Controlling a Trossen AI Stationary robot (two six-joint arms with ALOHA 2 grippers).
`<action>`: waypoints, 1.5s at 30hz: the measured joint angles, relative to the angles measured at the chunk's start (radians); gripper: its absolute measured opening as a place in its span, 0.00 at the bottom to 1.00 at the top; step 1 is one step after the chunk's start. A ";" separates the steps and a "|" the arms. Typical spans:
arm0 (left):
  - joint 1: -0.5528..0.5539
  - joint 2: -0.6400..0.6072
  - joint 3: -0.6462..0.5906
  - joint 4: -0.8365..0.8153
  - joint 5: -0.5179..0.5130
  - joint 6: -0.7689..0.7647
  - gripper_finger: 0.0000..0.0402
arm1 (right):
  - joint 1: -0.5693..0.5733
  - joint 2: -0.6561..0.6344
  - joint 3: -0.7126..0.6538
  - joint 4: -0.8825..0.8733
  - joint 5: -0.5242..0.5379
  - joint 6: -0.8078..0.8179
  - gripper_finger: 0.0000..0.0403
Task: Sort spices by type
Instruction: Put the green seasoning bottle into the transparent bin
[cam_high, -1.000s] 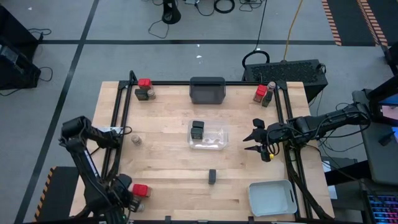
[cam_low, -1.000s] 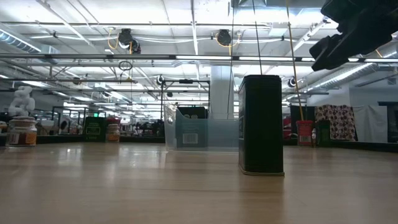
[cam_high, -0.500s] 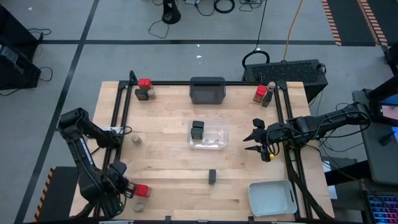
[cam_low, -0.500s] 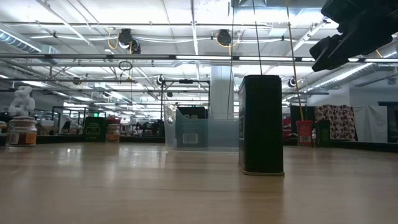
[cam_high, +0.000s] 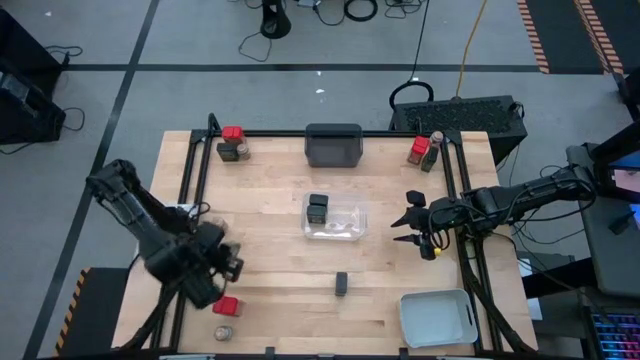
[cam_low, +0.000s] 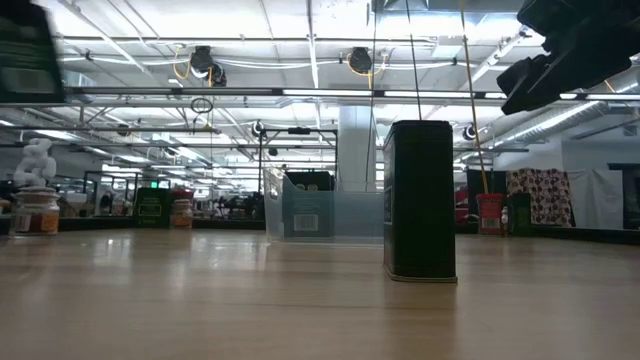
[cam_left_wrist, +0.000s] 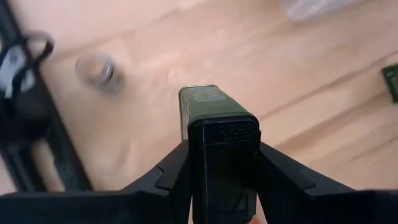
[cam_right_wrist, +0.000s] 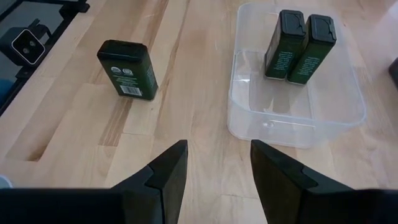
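My left gripper (cam_high: 228, 265) hangs over the table's near left part, shut on a black boxy spice tin (cam_left_wrist: 214, 137), which also shows high up in the low view (cam_low: 25, 50). Below it a red-topped spice (cam_high: 227, 306) and a round jar (cam_high: 223, 331) stand on the table, with another jar (cam_high: 218, 224) farther back. My right gripper (cam_high: 405, 228) hovers open at the right, nothing between its fingers (cam_right_wrist: 214, 174). Two black tins (cam_right_wrist: 301, 46) stand in the clear tray (cam_high: 350, 228). One black tin (cam_high: 341, 283) stands alone on the table. My left gripper pinches the black tin between its two fingers (cam_left_wrist: 177, 171), on two opposite sides at its black cap end (cam_left_wrist: 224, 134). The fingers slant steeply down and lie along the tin, whose body reaches out beyond them. The tin is lifted clear of the table.
A dark grey tray (cam_high: 333, 145) stands at the far edge and a pale grey tray (cam_high: 437, 317) at the near right. Red-topped spices and jars stand at the far left (cam_high: 233, 143) and far right (cam_high: 425, 150) corners. Bare wood lies between the trays.
My left gripper has risen from the near left corner and swung toward the table's middle, turning as it went. It carries the black tin, now high off the table. The red-topped spice and the jar beside it stay where they were.
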 joint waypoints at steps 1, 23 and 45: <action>0.027 -0.004 0.000 0.012 -0.015 0.044 0.36 | 0.000 0.000 0.000 0.000 0.000 -0.003 0.39; 0.676 -0.033 0.000 0.941 0.107 1.460 0.36 | 0.000 0.000 0.000 -0.030 0.000 -0.060 0.39; 0.818 0.168 0.016 0.965 0.407 1.793 0.36 | 0.000 -0.001 0.000 -0.028 0.005 -0.020 0.39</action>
